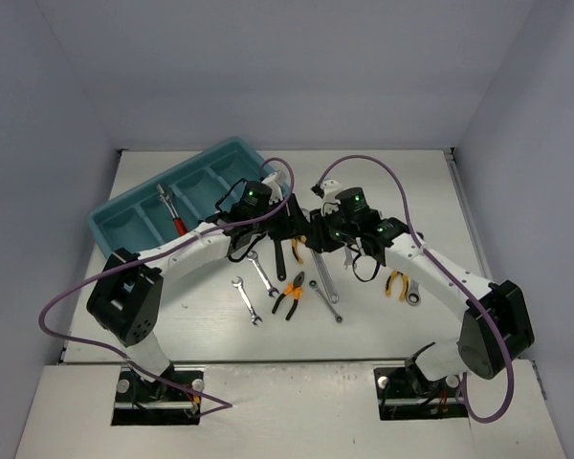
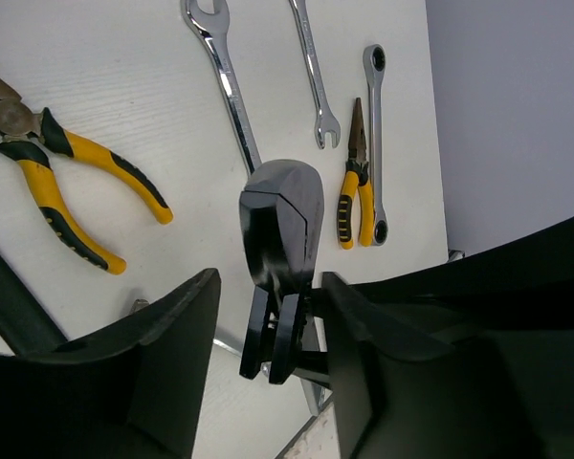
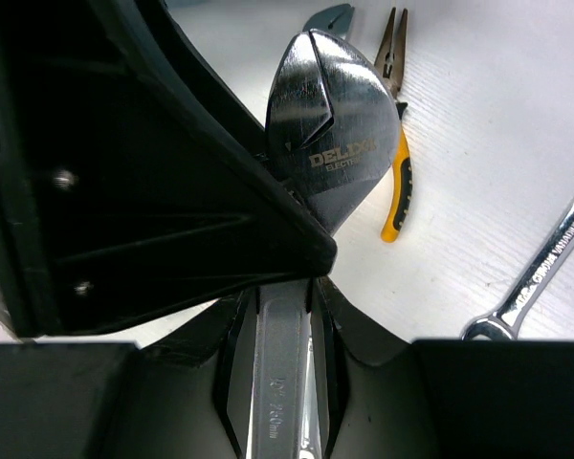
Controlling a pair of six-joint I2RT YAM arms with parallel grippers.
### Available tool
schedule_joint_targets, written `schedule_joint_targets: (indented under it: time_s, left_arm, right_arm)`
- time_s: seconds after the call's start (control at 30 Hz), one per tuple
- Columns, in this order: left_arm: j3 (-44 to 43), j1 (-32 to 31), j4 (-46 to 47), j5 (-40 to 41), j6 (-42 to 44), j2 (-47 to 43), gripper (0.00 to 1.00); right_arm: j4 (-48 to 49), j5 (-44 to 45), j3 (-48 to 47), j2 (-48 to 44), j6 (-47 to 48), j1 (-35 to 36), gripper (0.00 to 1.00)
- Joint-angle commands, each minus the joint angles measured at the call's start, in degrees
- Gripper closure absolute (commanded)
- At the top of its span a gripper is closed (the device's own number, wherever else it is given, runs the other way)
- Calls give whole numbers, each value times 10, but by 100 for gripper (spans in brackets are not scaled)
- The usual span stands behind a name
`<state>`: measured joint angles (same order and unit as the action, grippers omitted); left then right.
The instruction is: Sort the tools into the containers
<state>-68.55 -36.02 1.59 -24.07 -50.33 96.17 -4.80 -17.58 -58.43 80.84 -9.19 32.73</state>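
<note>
Mid-counter (image 1: 411, 191), both arms crowd one tool! The right claw (image 3: 282, 287) is clamped on the silver handle of the black-headed adjustable wrench (image 3: 330, 143), whose head pokes out at the claw's 12 o'clock. The left claw (image 2: 271, 279) sits spread around that same wrench, with bare counter showing between one finger and the tool. From the wrench, the teal tray (image 1: 124, 229) lies at 10 o'clock, a red-handled tool (image 1: 172, 215) inside one compartment.
</note>
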Motion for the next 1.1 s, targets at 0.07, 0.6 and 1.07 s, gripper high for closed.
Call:
schedule_joint_targets:
  time_s: [0.07, 0.6, 1.07]
  left_arm:
    - [-10, -8, 63, -5, -11, -8, 75]
    - [28, 107, 15, -42, 15, -109, 100]
    - [-172, 466, -329, -155, 203, -124, 100]
  right_arm:
    - [92, -27, -4, -41, -21, 7, 100]
    - [93, -8, -9, -65, -25, 14, 22]
    - [86, 20, -2, -65, -17, 12, 20]
